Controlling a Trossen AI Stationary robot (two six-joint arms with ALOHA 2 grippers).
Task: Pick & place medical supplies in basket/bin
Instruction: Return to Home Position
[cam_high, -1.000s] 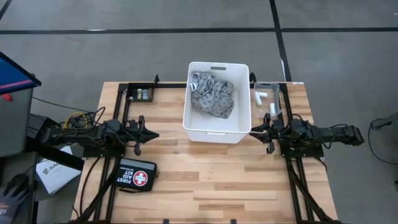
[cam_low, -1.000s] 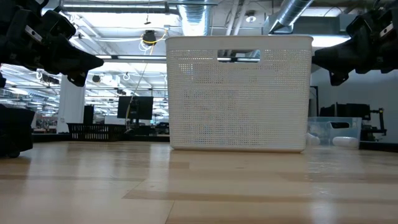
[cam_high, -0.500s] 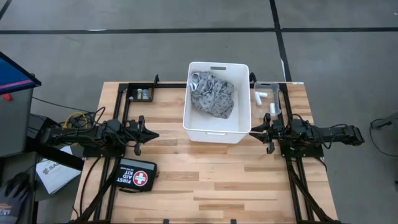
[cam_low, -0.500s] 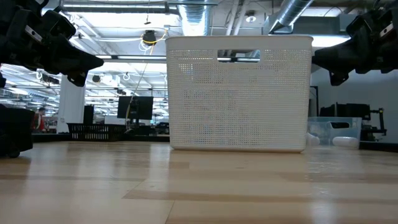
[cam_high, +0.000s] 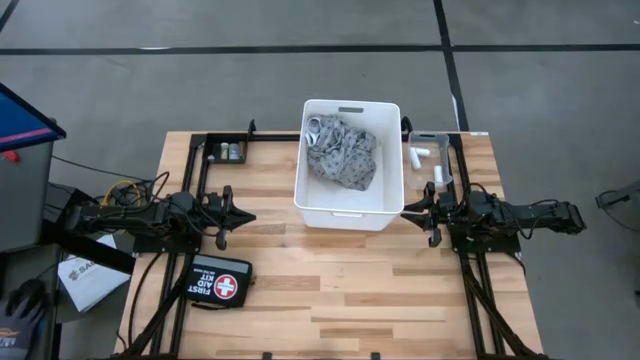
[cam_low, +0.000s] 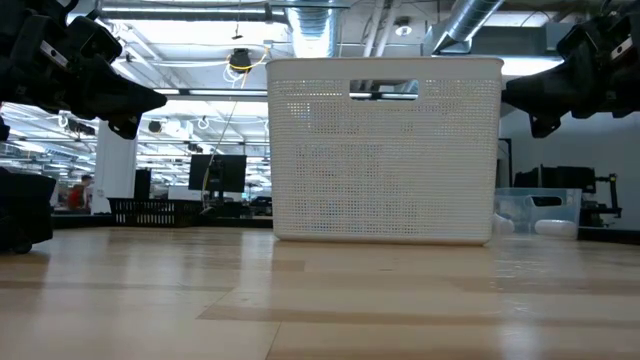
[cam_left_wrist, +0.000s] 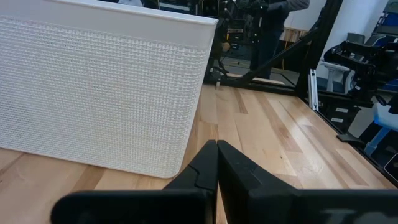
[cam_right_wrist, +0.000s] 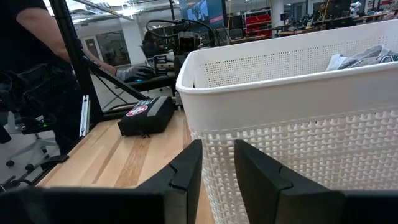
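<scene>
Looks like the homing step, with sorting seemingly finished: grey patterned cloth bandage (cam_high: 342, 152) inside the large white rectangular plastic tub (cam_high: 348, 219), small white gauze rolls (cam_high: 418, 154) inside the small clear plastic bin (cam_high: 428, 134) just beside it. Calls next only for parking both arms clear of the tub walls. Has the left gripper (cam_left_wrist: 216, 147) above the table (cam_high: 340, 290) left of the tub, pressed closed and empty; has the right gripper (cam_right_wrist: 217, 149) near the bin, parted narrowly, holding and touching nothing
</scene>
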